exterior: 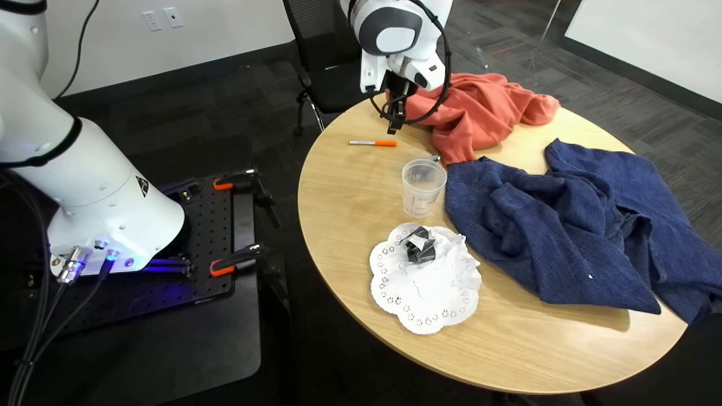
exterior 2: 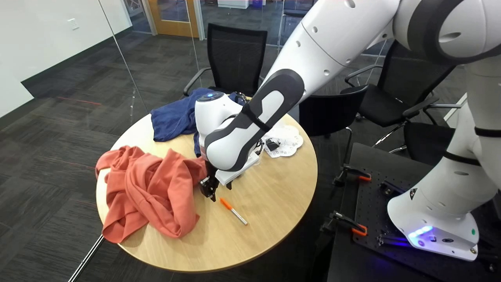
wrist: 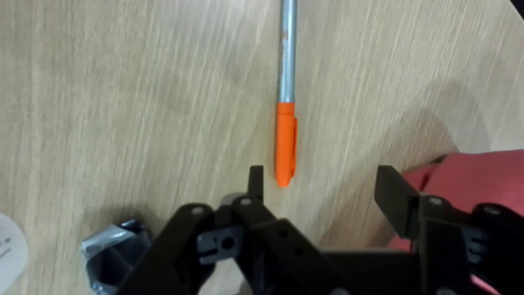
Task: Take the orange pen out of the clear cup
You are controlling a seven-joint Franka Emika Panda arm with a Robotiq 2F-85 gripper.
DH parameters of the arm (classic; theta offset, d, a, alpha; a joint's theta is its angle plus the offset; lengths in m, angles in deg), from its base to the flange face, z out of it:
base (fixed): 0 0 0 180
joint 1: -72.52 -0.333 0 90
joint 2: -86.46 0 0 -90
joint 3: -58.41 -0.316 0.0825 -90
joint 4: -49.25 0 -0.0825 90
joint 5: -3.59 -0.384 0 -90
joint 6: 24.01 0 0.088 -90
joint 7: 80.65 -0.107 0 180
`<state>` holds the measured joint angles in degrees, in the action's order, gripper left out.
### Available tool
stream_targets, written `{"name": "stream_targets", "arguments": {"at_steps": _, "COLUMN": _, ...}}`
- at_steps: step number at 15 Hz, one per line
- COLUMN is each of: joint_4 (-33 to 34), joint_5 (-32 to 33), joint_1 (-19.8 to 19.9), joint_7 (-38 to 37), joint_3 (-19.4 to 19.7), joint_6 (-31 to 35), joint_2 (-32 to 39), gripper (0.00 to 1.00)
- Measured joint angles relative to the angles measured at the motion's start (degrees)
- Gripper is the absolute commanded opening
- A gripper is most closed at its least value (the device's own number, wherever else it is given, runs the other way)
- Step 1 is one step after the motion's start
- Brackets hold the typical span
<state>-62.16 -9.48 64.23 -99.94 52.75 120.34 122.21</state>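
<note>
1. Fingers [wrist: 256, 180] stand wide apart in the wrist view; the hand [wrist: 321, 180] is released and grips nothing. The pen [wrist: 287, 92] lies flat on the desk [wrist: 163, 102], its orange end reaching, as seen from here, just between the tips and closer to the one on the side of the wrapper [wrist: 116, 254]. The red cloth [wrist: 487, 180] lies at the right.

2. The cup [exterior: 424, 189] stands upright in an exterior view, between the pen and the doily [exterior: 389, 304], with the blue cloth [exterior: 564, 237] just beside it. The pen is outside the cup and apart from it. I judge the taking-out done; the step in hand is probably leaving the pen where it lies.

3. The arm [exterior 2: 313, 58] blocks most or all of the cup in an exterior view. The hand hangs low near the pen's orange end; its tips do not touch the desk. The next move, I think, calls for a straight lift with the fingers spread, since a sideways sweep could roll the pen. Should a grasp be wanted instead, the hand must shift along the pen and centre it.
</note>
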Motion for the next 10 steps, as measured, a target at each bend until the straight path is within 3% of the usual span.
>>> {"name": "stream_targets", "arguments": {"at_steps": 5, "joint_4": -4.6, "joint_5": 0.0, "joint_1": -0.4, "joint_7": 0.0, "joint_3": 0.0, "joint_6": 6.4, "joint_2": -5.3, "gripper": 1.00}}
{"name": "stream_targets", "arguments": {"at_steps": 10, "joint_4": -8.7, "joint_5": 0.0, "joint_1": -0.4, "joint_7": 0.0, "joint_3": 0.0, "joint_6": 8.2, "joint_2": -9.6, "gripper": 1.00}}
